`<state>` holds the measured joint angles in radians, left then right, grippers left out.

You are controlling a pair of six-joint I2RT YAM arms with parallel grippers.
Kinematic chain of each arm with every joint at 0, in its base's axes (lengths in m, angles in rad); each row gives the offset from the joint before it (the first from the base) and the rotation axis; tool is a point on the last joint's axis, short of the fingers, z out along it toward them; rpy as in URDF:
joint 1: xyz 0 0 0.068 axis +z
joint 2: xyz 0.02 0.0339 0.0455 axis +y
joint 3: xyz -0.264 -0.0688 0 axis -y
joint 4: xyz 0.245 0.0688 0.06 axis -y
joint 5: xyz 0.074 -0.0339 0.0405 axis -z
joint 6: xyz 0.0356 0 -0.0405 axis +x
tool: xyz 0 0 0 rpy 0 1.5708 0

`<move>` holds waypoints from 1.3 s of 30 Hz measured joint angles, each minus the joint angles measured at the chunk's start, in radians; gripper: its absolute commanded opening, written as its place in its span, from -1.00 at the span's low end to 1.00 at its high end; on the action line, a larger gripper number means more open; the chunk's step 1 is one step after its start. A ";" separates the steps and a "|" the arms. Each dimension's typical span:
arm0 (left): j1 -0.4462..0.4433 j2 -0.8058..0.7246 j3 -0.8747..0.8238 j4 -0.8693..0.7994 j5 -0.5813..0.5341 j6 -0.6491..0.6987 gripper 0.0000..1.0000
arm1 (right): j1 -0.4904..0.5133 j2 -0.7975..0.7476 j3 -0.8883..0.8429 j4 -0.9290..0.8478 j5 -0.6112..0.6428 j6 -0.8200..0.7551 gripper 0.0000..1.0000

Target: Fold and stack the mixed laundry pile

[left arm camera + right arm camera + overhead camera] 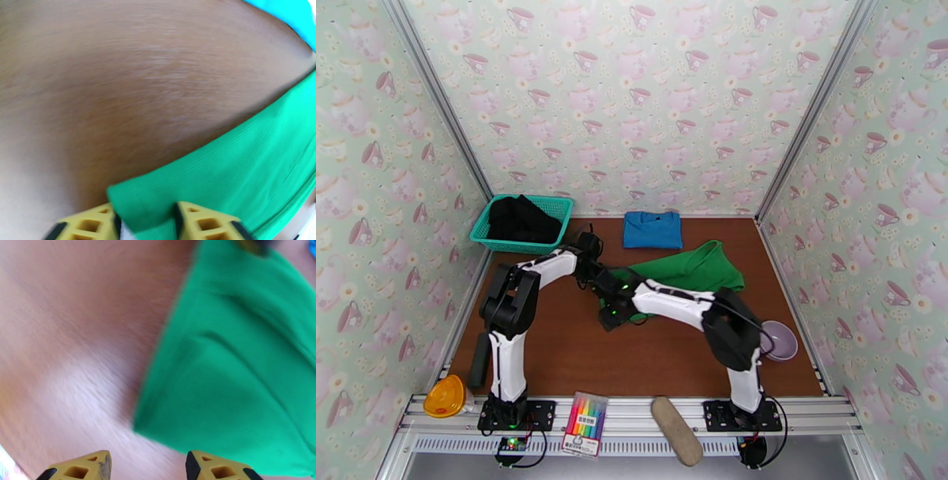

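teal mesh basket [557, 207] in the far left corner of the table, and the black garment [523, 219] is heaped inside it, bunched up and spilling toward the near rim. smaller container now: a purple bowl [786, 341] on the right side, tucked just behind the right arm's elbow, too hidden to tell what is in it.

out on the brown wooden table [569, 347], the green garment [695, 270] lies rumpled at mid-table, one end running under both wrists. the blue garment [653, 230] sits folded flat at the back edge, right of the basket and apart from the green one.

left gripper [144, 211]: a corner of the green cloth sits right between its yellow fingers, but i cannot tell whether it is truly pinched. right gripper [148, 461]: fingers apart with nothing between them, over bare wood, the green edge just ahead.

walls all round in teacup wallpaper with metal posts in the corners. on the near rail, a tan oblong pad [676, 431], a pack of coloured markers [586, 423] and an orange object [446, 397].
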<state>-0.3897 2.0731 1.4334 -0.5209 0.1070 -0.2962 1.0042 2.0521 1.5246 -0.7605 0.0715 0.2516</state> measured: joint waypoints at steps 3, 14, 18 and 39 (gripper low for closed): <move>-0.005 0.005 0.000 0.013 0.006 0.002 -0.82 | 0.008 0.048 0.028 -0.004 0.042 0.015 0.11; -0.018 0.000 -0.040 0.103 0.027 -0.002 -1.00 | 0.013 0.091 0.052 0.001 0.117 0.037 -0.94; -0.018 -0.037 -0.097 0.141 0.016 -0.002 -1.00 | 0.016 0.091 0.055 -0.003 0.136 0.029 -1.00; -0.138 -0.284 0.059 -0.166 -0.093 0.040 -1.00 | 0.041 -0.244 -0.146 0.024 0.206 0.051 -1.00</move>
<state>-0.5282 1.7889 1.4921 -0.6868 0.0143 -0.2558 1.0451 1.8084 1.3785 -0.7361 0.2779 0.3023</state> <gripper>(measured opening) 0.051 0.072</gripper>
